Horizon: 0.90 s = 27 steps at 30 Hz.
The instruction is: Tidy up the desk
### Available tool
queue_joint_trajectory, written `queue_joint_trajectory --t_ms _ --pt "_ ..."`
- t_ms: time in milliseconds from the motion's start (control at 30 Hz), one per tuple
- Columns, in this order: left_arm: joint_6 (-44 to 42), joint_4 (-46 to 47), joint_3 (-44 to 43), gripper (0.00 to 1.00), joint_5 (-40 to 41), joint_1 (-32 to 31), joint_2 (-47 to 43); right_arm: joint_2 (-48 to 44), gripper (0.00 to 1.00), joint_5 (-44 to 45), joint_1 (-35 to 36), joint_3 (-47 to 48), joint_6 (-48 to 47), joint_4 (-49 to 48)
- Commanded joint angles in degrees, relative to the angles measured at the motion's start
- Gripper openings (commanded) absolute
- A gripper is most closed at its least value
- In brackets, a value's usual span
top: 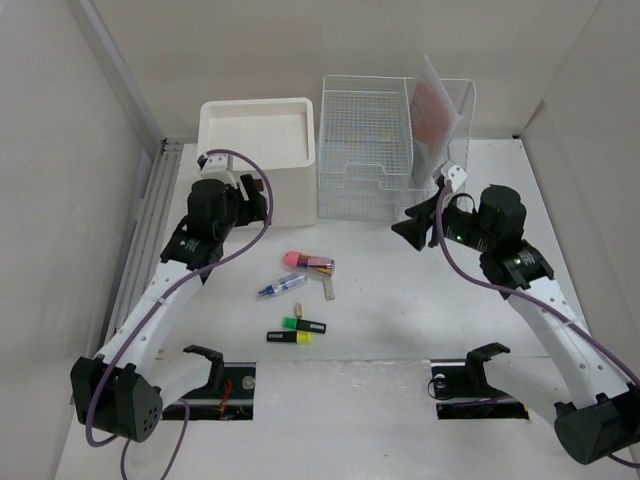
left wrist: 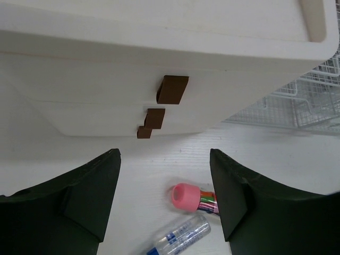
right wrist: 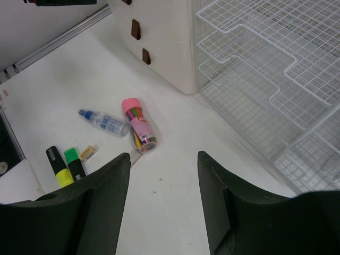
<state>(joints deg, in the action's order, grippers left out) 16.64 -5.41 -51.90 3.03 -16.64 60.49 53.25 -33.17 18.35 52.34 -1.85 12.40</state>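
Note:
The desk [top: 400,300] is a white tabletop with loose items in its middle: a pink-capped tube of coloured pens [top: 308,263], a clear bottle with a blue cap [top: 281,287], a green highlighter [top: 304,324] and a yellow one [top: 290,337]. My left gripper [top: 260,197] is open and empty, hovering in front of the white drawer box [top: 258,145]. In the left wrist view [left wrist: 164,154] the tube [left wrist: 186,195] and bottle [left wrist: 183,234] lie below it. My right gripper [top: 410,227] is open and empty before the wire trays [top: 365,150], above bare desk in the right wrist view [right wrist: 163,155].
The drawer box has three brown handles [left wrist: 172,88]. A clear file holder with a reddish sheet [top: 440,110] stands right of the wire trays. A small beige stick [top: 329,287] lies by the pen tube. Beige walls enclose the desk.

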Motion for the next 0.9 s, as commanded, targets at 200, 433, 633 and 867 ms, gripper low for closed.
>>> queue_joint_trajectory --t_ms 200,433,633,867 --pt "-2.14 5.67 -0.92 0.60 4.17 -0.85 2.43 -0.87 0.59 0.74 -0.33 0.49 0.62 -2.47" --pt "-2.67 7.43 -1.98 0.59 6.90 -1.37 6.30 -0.34 0.59 1.26 -0.33 0.49 0.62 -2.47" --pt "-3.20 9.28 -2.59 0.57 8.13 -1.90 8.24 -0.34 0.59 1.26 -0.33 0.49 0.62 -2.47" --pt "-4.25 12.00 -2.59 0.54 9.89 -1.90 9.29 -0.34 0.59 1.26 -0.33 0.49 1.14 -2.47"
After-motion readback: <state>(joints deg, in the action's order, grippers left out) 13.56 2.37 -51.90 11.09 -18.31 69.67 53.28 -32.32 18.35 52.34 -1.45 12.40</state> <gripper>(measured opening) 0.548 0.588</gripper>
